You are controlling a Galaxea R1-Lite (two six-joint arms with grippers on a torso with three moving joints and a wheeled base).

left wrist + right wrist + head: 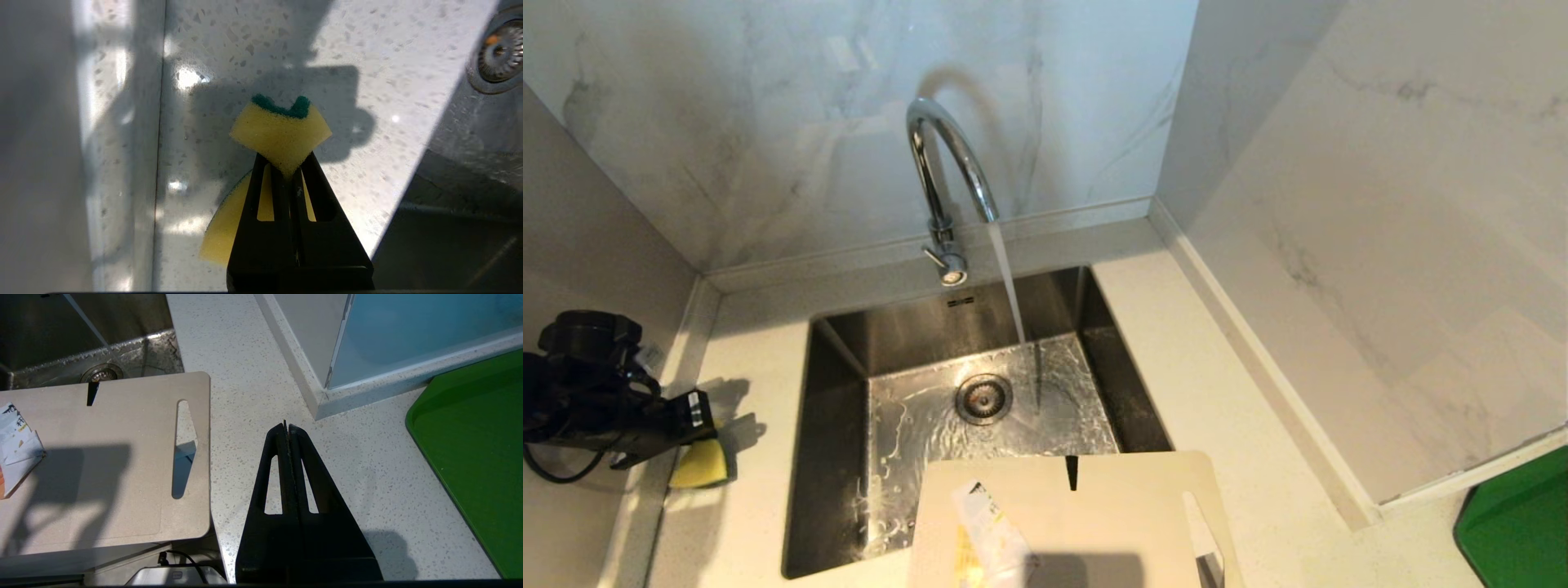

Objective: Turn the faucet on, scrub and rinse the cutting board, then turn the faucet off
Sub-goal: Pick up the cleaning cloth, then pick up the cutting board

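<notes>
With the faucet point(943, 175) running, your left hand point(288, 173) is clenched on the sponge point(280, 134) at the counter point(760, 490); next, carry it to the cutting board point(1086, 523) and scrub, right hand point(288, 428) clenched empty.

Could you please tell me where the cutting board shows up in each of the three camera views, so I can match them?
Head view: the cutting board lies at the bottom centre, over the sink's near edge, label toward the robot's left.
Left wrist view: not in it; only the left gripper shut on the sponge.
Right wrist view: it fills the picture's left half, beside the shut right gripper.
Shared landmark: the sink drain.
</notes>
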